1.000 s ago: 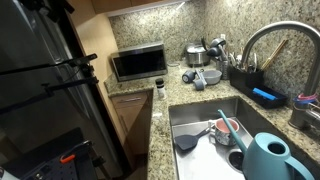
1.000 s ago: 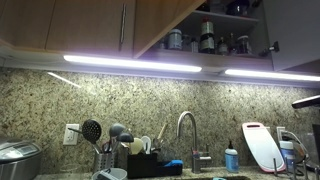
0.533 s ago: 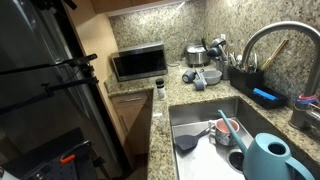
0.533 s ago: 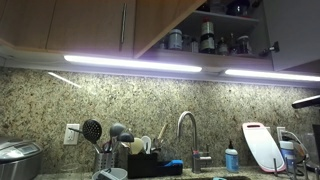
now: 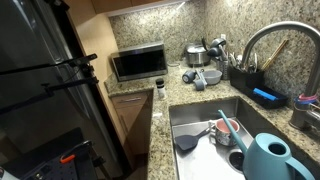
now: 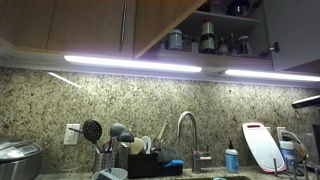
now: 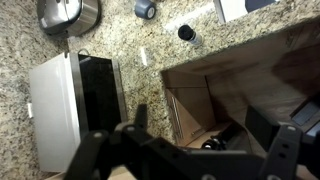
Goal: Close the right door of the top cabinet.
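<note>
Presently, the gripper is recorded in the wrist view, as a dark silhouette along the lower edge. Its fingers are held wide apart and nothing is clasped between them.

- Granite counter: seen beneath the tool.
- Microwave: set at the counter's back corner, as confirmed in an exterior view.
- Rice cooker: placed along the back edge, near the microwave.
- Top cabinet: mounted on the wall above the counter's back edge. Its door is swung outward, and jars are exposed on the shelf behind it.
- Light strip: lit along the cabinet's underside.
- Sink: sunk into the counter and holding a few things.
- Faucet: arched over the sink.
</note>
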Robot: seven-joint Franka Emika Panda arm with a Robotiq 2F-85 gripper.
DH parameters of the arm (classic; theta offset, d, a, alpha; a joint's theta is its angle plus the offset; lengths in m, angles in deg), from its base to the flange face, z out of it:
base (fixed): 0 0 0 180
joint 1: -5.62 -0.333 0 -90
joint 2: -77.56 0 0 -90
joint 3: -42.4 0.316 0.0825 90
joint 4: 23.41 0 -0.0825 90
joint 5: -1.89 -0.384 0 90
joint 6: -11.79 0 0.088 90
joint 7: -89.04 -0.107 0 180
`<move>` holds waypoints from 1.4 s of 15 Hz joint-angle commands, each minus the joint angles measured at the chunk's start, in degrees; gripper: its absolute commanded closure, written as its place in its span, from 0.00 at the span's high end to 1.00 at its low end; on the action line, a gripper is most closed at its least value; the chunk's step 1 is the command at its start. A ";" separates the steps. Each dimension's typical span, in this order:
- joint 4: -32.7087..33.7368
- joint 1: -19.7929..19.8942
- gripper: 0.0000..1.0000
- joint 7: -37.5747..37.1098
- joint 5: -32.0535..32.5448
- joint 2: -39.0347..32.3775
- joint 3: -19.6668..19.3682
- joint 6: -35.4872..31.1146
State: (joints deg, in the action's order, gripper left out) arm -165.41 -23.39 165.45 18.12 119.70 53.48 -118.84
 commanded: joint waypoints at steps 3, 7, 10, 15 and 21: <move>1.85 1.00 1.00 -1.35 -0.82 -1.51 0.77 0.36; 2.48 0.74 1.00 -1.52 -1.88 -2.63 0.50 0.18; 2.88 0.89 1.00 -1.15 -1.07 -3.71 0.57 -3.09; 4.42 2.08 1.00 -1.38 0.25 -7.45 0.78 -12.76; 6.72 3.58 1.00 -1.67 0.68 -11.35 0.88 -20.11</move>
State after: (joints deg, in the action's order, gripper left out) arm -161.28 -21.16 163.98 17.77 110.85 53.91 -136.58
